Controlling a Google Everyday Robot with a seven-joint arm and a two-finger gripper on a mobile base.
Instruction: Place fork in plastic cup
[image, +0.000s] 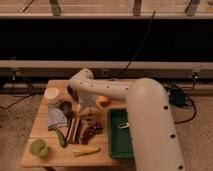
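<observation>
A fork (78, 128) lies on the wooden table (37, 122), between a green pepper (60, 136) and a bunch of grapes (91, 131). At the front left corner stands the small yellow-green plastic cup (38, 147). My white arm reaches in from the right and bends down over the table's middle. The gripper (86, 115) points down just behind the fork and the grapes. It looks open with nothing in it. The cup is well to its front left.
At the back left are a white round container (51, 95) and a small dark metal cup (65, 106). A pale cloth (56, 118) lies in front of them. An orange (103, 100), a yellow item (86, 150) and a green tray (117, 142) are also here.
</observation>
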